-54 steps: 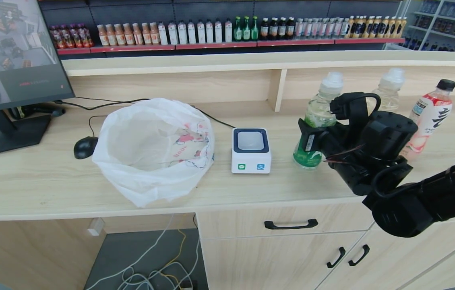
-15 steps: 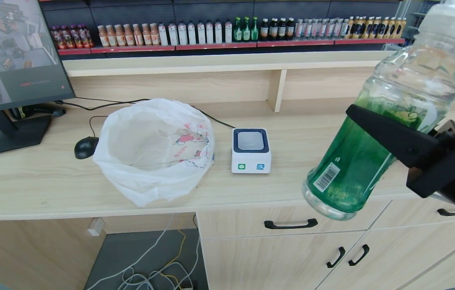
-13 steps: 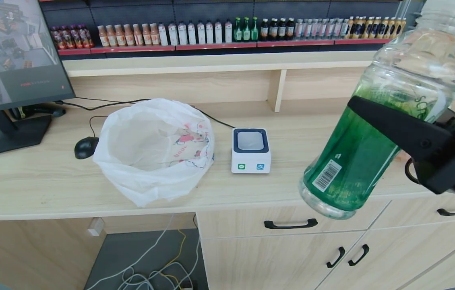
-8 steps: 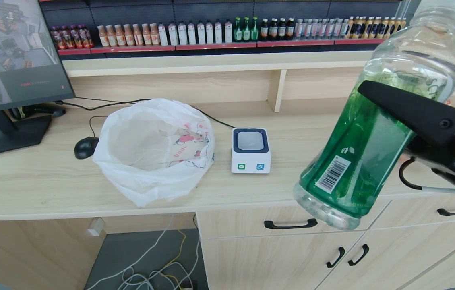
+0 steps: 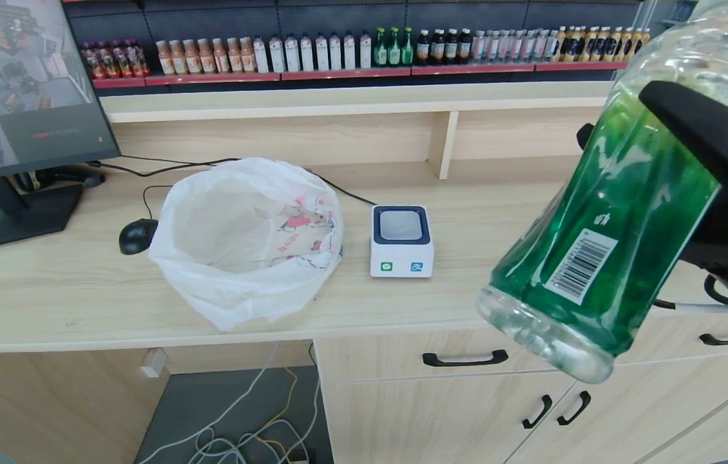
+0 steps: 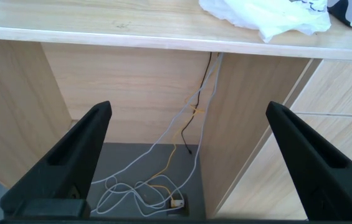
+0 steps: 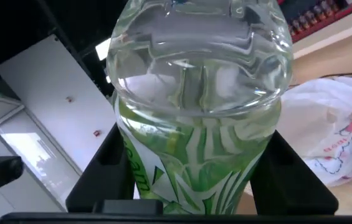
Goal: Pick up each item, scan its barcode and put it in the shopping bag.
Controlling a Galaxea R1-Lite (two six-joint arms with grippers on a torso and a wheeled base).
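1. Green-labelled clear plastic bottle (image 5: 602, 212) is clamped across its body by the black fingers of the right gripper (image 5: 618, 116). It hangs tilted in the air, base low and cap high, well to the right of the scanner.
2. A slip looks the nearest risk. The wall is round and smooth, there is liquid inside, and the tilt lets that weight pull the bottle down through the fingers.
3. The white barcode patch (image 5: 581, 265) faces up and outward, while the small white box scanner (image 5: 401, 240) has its window facing up. Unless the wrist rolls the patch downward over the window, the read probably fails.
4. A low approach could knock the scanner along the pale wooden counter (image 5: 80, 290).
5. The white plastic shopping bag (image 5: 245, 238) is soft, so the bottle's base could catch its rim and fold the mouth shut.
6. The left gripper (image 6: 185, 124) hangs empty, fingers spread, in front of the counter edge, too far away to steady anything.
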